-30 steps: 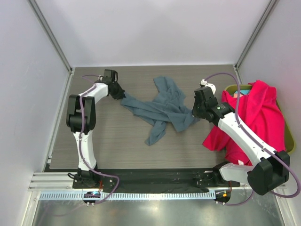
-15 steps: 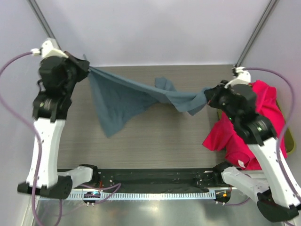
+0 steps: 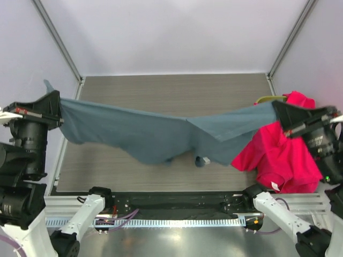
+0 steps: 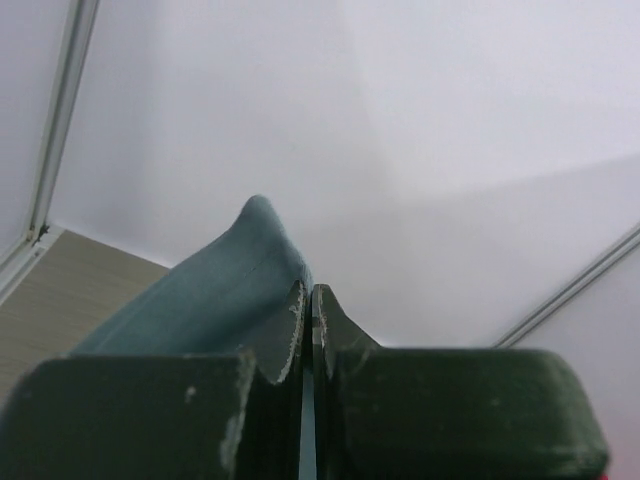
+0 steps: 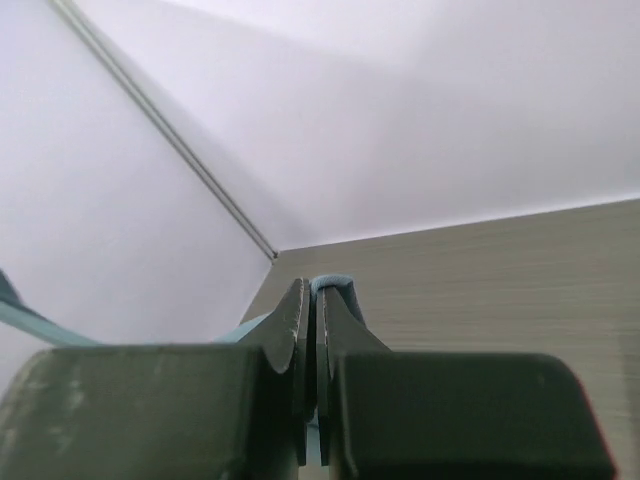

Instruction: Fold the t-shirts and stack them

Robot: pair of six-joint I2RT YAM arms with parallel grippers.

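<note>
The slate grey-blue t-shirt (image 3: 161, 134) hangs stretched in the air across the table between my two grippers, sagging in the middle, its small white label low near the front. My left gripper (image 3: 56, 110) is shut on its left end, high at the left wall; the cloth (image 4: 215, 300) bulges past the left finger in the left wrist view. My right gripper (image 3: 278, 111) is shut on its right end; a cloth edge (image 5: 335, 285) peeks over the fingertips in the right wrist view. The pink-red t-shirt (image 3: 281, 155) lies heaped at the right.
The olive-green bin (image 3: 263, 98) shows only as a rim sliver behind the pink-red shirt. The grey wood-grain table (image 3: 161, 91) lies below the hanging shirt. White walls stand close on both sides.
Both arms have lifted and pulled apart toward the side walls, raising the grey-blue shirt off the table and stretching it out wide.
</note>
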